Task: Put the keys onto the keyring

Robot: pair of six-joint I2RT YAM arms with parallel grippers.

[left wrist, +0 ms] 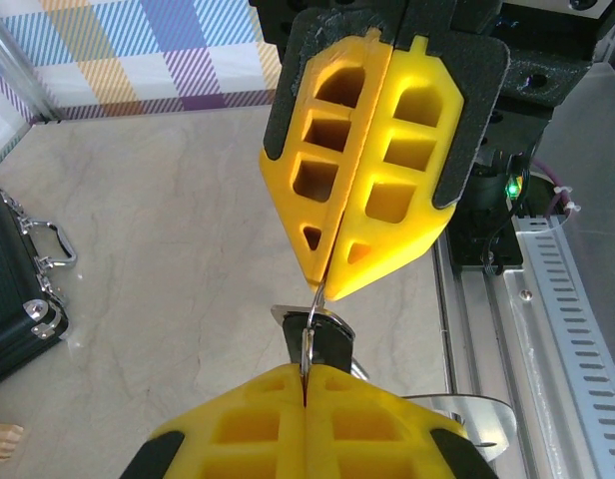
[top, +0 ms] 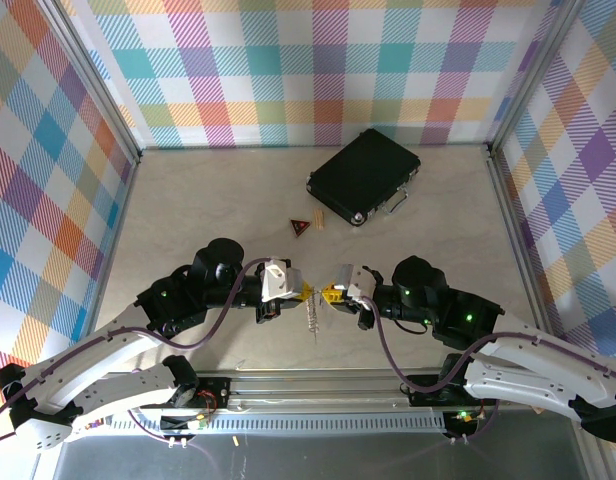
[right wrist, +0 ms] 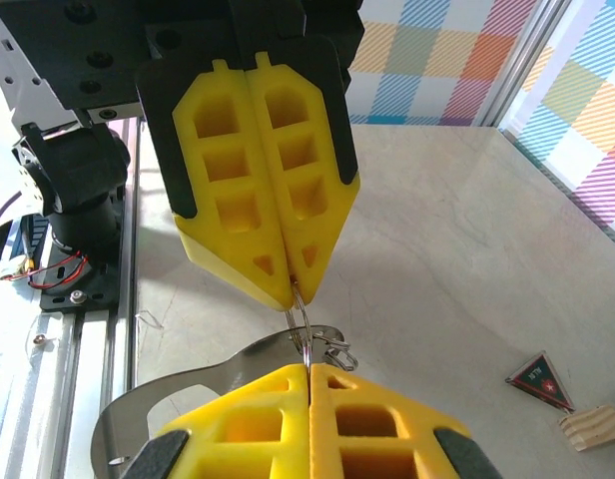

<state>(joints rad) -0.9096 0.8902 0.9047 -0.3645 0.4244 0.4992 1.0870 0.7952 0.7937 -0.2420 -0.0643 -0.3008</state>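
**Top view:** The left gripper (top: 306, 291) and the right gripper (top: 331, 295) meet tip to tip over the table (top: 208, 210), close to its near edge. A thin silvery chain (top: 313, 322) hangs from the spot where they meet. Farther back lies a black case (top: 363, 177). Nearer lies a red tag (top: 300, 226), with a wood block (top: 316, 220) just beside it.

**Left wrist:** At the bottom, the left gripper's yellow fingers are pressed together and pinch one end of a thin wire loop (left wrist: 312, 314). From above, the right gripper's fingers are likewise closed on the loop's other end. A small dark piece with a silver rim, apparently the keys (left wrist: 332, 344), sits just behind the loop. How it is attached cannot be told. A broad silver band, the keyring (left wrist: 467, 411), curves at the lower right.

**Right wrist:** The right gripper is at the bottom and the left gripper above, both clamped tight on the wire loop. A small clasp (right wrist: 337, 355) hangs just beside the loop. The keyring band sweeps from the lower left up to the loop. The tag and block lie on the table to the right, well apart from the grippers.
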